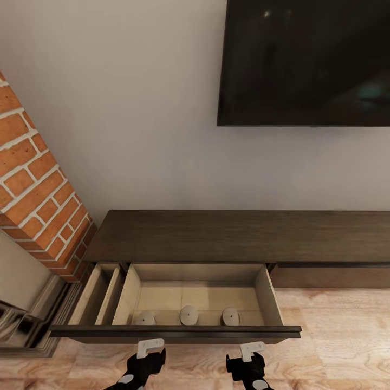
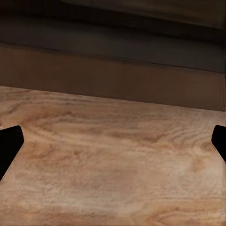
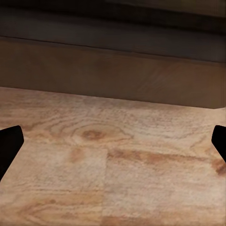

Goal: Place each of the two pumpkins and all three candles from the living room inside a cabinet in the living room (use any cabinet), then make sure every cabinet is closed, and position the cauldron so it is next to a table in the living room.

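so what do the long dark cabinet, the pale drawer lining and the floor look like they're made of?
Long dark brown cabinet: matte wood or veneer, judging by its fine horizontal grain. Pale beige drawer lining: smooth unfinished-looking board, faint seams. Light floor: wood planks or laminate, with knots, swirling grain and a slight sheen. All rendered, so uncertain.

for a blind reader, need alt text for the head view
An open cabinet drawer holds three candles in a row near its front. Both grippers, left and right, hang empty before it; a dark TV hangs above.
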